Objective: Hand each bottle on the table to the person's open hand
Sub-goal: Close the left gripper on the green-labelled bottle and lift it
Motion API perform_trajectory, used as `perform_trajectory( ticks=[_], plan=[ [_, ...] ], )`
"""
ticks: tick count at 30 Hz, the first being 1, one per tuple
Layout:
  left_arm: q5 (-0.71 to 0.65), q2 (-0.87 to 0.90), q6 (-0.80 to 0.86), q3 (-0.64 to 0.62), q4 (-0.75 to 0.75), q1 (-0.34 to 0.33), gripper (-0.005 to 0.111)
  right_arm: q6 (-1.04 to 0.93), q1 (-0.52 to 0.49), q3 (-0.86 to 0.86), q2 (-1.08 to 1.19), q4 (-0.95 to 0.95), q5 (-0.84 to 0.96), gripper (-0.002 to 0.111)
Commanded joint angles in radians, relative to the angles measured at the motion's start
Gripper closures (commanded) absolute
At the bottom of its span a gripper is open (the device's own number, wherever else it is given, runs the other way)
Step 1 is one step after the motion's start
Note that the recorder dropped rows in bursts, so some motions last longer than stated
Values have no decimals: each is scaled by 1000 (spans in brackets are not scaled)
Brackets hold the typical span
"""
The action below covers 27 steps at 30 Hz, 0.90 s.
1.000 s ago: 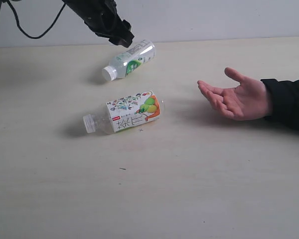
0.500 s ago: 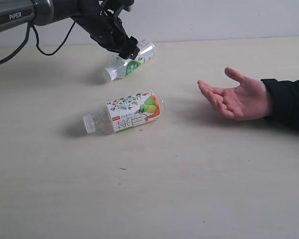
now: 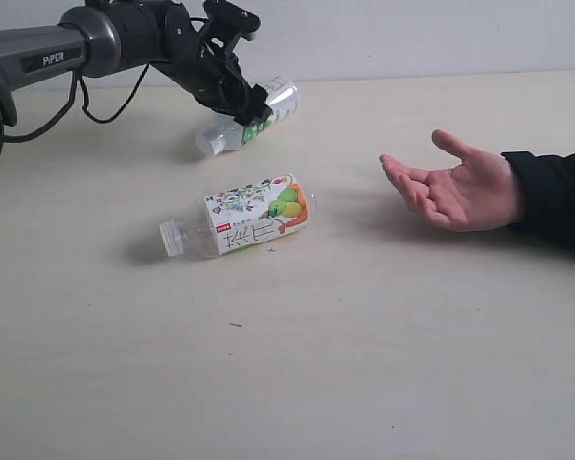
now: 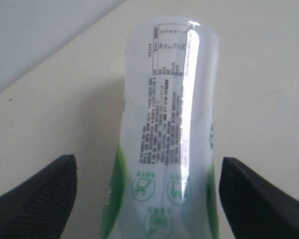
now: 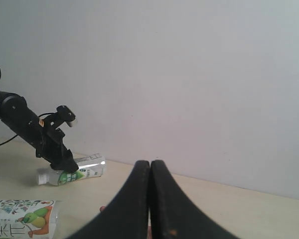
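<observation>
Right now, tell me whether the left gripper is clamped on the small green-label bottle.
No: the left gripper is open, its fingers clear of the small green-label bottle on both sides.

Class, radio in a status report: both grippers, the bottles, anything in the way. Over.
Left gripper open, straddling small green-label bottle. Right gripper shut, holding nothing. Fruit-label bottle lying on table. Nothing between bottles and open hand.

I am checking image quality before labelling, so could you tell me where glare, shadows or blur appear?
Left wrist view: a bright glare streak runs along the small bottle. Exterior view: soft shadows beside the fruit-label bottle and the person's hand. Right wrist view: the right gripper, close up, looks soft-edged.
</observation>
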<state>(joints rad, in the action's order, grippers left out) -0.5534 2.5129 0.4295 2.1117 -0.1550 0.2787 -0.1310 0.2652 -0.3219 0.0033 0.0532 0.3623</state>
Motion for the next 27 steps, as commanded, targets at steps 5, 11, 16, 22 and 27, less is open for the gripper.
perform_trajectory(
  ticks=[5,11,16,22,27],
  plan=[
    [-2,30,-12,8,7,0,31,1,-4,5,-3,-5,-4,108],
    [-2,37,-12,8,11,0,36,1,-4,5,-3,-5,-4,108],
    [-2,44,-12,8,11,0,71,1,-4,5,-3,-5,-4,108],
    [-9,44,-12,8,11,0,107,1,-4,5,-3,-2,-4,108],
    [-11,35,-12,8,11,0,107,1,-4,5,-3,-2,-4,108]
  ],
)
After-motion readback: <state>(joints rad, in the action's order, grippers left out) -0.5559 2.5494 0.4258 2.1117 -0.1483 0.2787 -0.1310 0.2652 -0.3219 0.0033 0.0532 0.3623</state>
